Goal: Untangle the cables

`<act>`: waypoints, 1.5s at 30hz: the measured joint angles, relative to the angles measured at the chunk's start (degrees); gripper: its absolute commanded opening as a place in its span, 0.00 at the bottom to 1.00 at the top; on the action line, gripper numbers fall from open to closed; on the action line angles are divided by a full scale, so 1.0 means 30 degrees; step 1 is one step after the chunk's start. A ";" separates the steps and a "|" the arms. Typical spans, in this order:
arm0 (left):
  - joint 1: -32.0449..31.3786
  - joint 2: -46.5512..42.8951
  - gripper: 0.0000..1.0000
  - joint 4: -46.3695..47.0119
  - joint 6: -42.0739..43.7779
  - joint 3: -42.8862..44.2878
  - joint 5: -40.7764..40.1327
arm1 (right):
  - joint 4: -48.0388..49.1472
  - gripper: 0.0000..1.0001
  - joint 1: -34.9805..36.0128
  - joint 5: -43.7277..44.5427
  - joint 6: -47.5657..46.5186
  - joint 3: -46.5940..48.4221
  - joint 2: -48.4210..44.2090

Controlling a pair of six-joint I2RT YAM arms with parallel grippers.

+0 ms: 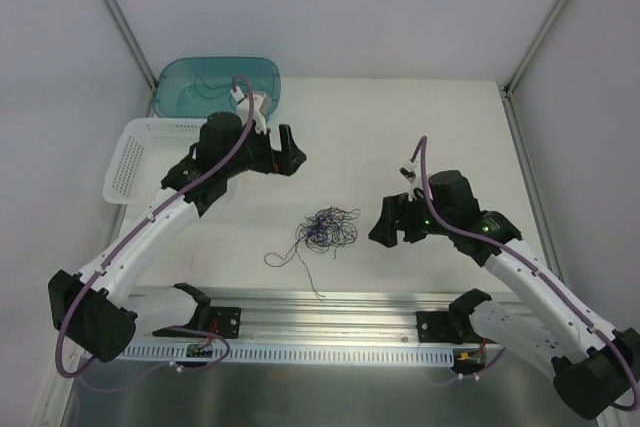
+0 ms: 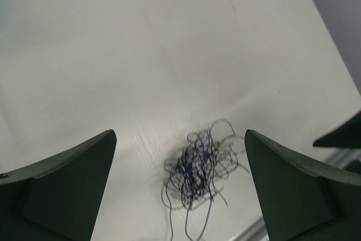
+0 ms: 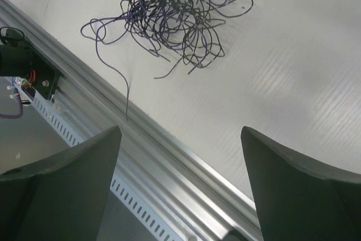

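The cables lie in one loose dark blue-black tangle on the white table, between the two arms; a few strands trail toward the near rail. My left gripper hovers behind and to the left of the tangle, open and empty. In the left wrist view the cables show on the table between and beyond the left gripper. My right gripper stands just right of the tangle, open, holding nothing. In the right wrist view the cables lie well ahead of the right gripper.
A teal bin stands at the back left, with what looks like a thin dark strand inside. In front of it is a white mesh basket. An aluminium rail runs along the near table edge. Frame posts stand at the back corners.
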 measured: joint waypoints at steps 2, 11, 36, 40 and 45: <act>-0.0947 -0.1035 0.99 -0.0656 -0.0313 -0.1829 0.0393 | 0.1202 0.82 0.0466 0.0423 0.0430 -0.0517 0.0750; -0.6360 -0.2550 0.98 -0.2018 -0.1508 -0.6900 -0.0546 | 0.6273 0.77 0.2499 0.2208 0.2375 -0.1559 0.5603; -0.8488 0.1027 0.00 -0.1931 0.0219 -0.6856 -0.3271 | 1.0739 0.01 0.4852 0.4510 0.4058 -0.0044 1.3289; -0.8422 -0.0583 0.00 -0.2178 -0.0015 -0.6703 -0.4772 | 0.9413 0.01 0.4721 0.5967 0.3665 -0.0044 1.2233; -0.6339 -0.3271 0.00 -0.2521 -0.1333 -0.5872 -0.5676 | 0.6951 0.01 0.3024 0.7614 0.2907 -0.0029 0.9340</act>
